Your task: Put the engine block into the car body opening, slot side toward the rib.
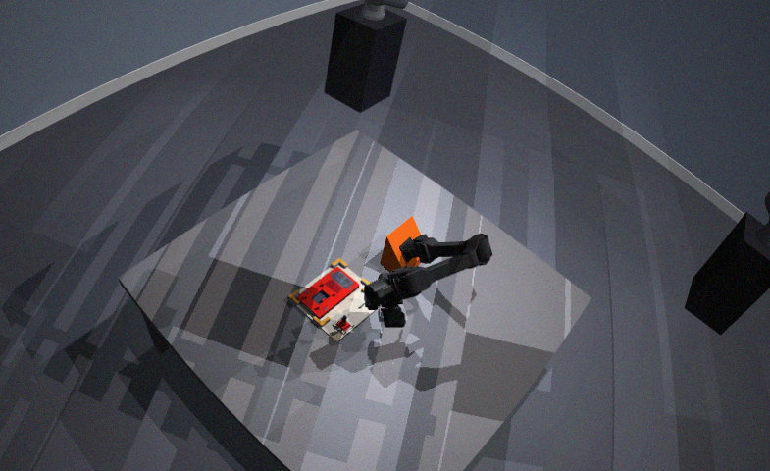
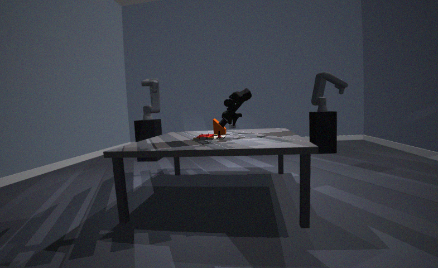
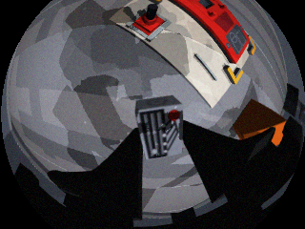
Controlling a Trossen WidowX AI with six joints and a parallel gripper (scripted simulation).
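My gripper [image 2: 232, 124] [image 3: 160, 129] is shut on the grey engine block [image 3: 159, 131], which has dark slots and a round red spot on its upward face. The block is held above the table, beside the board. In the top view the arm hides the fingers and block. The red car body [image 1: 313, 305] [image 2: 205, 135] [image 3: 228, 25] lies on the cream board [image 1: 361, 303] [image 3: 191, 64], left of the gripper in the top and exterior views. Its dark opening [image 1: 321, 296] shows in the top view. The rib cannot be made out.
A red piece with a black post [image 1: 343, 324] [image 2: 219, 135] [image 3: 151, 21] stands on the board's near corner. Yellow corner brackets [image 1: 320, 321] [image 3: 233, 74] surround the car body. An orange wedge [image 1: 399, 240] [image 2: 217, 127] [image 3: 258, 116] stands at the arm's base.
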